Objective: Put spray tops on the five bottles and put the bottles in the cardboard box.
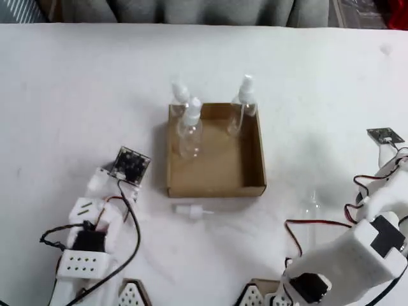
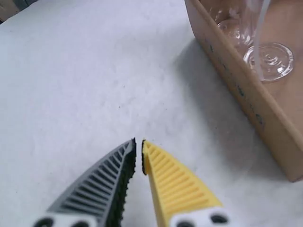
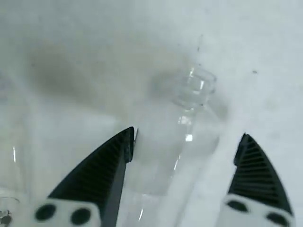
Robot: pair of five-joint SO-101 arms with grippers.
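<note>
One bottle [image 1: 312, 213] with no top sits lower right in the high view, inside the wide-open, empty right gripper [image 3: 187, 134], so a crooked squeeze might tip it; the left gripper [image 2: 138, 146] is closed on nothing.

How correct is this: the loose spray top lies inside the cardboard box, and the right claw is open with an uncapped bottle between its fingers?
Partly. The high view shows the loose spray top on the table, just outside the cardboard box. The right claw is indeed open with the uncapped bottle between its fingers.
</note>
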